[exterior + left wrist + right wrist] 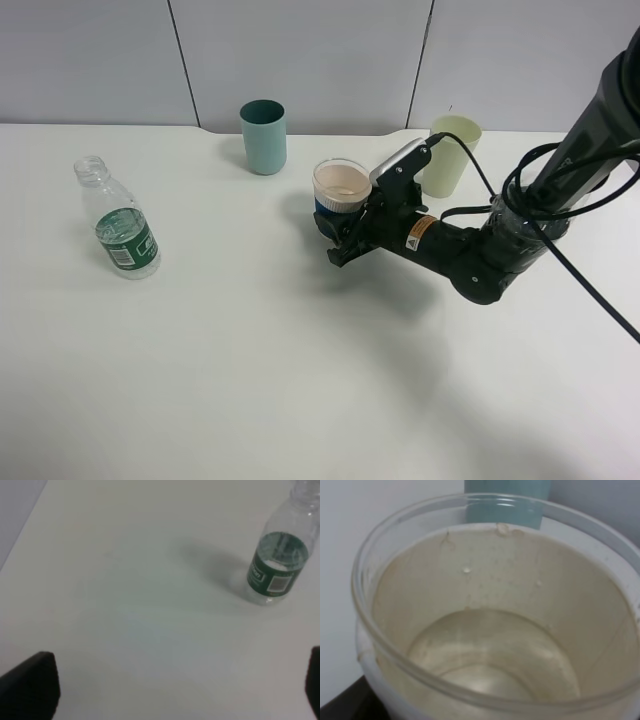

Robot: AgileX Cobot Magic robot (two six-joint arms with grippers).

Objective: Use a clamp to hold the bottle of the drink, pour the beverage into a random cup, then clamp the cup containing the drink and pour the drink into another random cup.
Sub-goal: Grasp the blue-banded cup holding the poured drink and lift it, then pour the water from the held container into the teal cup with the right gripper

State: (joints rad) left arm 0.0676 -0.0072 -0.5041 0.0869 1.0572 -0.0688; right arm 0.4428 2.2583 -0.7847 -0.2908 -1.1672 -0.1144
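Observation:
The bottle of the drink [118, 225] stands uncapped at the left of the white table [250, 380]; the left wrist view shows the bottle [277, 565] too. The blue-sleeved white cup [340, 190] stands mid-table, with my right gripper [335, 235] shut on its lower part. In the right wrist view the cup [410, 585] fills the frame, with clear beverage [490, 655] in its bottom. Behind it stands the teal tumbler [263, 136], whose base is visible as the teal tumbler [507, 507]. My left gripper [172, 685] is open over bare table, short of the bottle.
A pale yellow-green tumbler [450, 155] stands at the back right, just behind my right arm [480, 255]. Black cables [560, 200] loop off that arm. A grey panelled wall [320, 60] closes the table's far edge.

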